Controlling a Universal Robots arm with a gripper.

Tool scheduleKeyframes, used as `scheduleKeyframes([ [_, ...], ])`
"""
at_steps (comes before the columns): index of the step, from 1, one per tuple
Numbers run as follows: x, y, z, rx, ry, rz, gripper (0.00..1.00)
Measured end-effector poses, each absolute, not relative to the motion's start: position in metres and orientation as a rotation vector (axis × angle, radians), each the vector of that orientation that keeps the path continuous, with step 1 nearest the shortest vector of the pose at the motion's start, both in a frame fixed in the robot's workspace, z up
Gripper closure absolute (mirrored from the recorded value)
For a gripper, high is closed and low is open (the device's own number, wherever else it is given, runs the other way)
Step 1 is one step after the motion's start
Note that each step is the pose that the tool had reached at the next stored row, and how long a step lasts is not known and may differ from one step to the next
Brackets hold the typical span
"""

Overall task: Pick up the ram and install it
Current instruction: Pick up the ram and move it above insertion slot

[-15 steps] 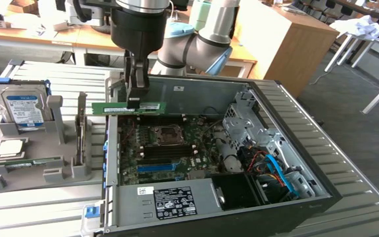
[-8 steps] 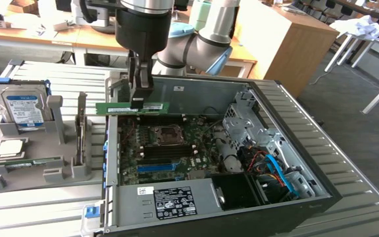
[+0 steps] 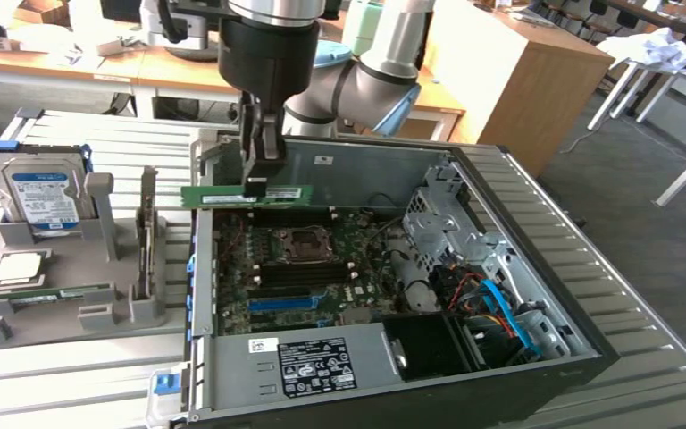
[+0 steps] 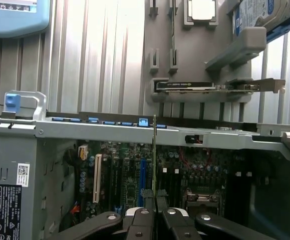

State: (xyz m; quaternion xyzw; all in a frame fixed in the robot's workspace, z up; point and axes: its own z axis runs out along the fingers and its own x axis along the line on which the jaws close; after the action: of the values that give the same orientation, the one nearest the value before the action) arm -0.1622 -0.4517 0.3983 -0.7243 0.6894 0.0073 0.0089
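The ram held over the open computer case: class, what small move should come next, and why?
Probably lower it a little toward the motherboard, keeping it level. The gripper is shut on the ram, which hangs high above the board, between the blue slot and the processor socket, roughly parallel to that slot but not over it.

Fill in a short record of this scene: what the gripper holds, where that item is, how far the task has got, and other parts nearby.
Hold: gripper shut on the ram
Position: level, in the air over the motherboard inside the open computer case
Task status: ram lifted, not seated in any slot
Nearby: hard drive standing in the grey holder
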Motion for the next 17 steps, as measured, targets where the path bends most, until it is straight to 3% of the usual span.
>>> scheduleKeyframes([
  [17, -0.145, -0.452, 0.398, -2.263, 2.154, 0.023, 0.88],
])
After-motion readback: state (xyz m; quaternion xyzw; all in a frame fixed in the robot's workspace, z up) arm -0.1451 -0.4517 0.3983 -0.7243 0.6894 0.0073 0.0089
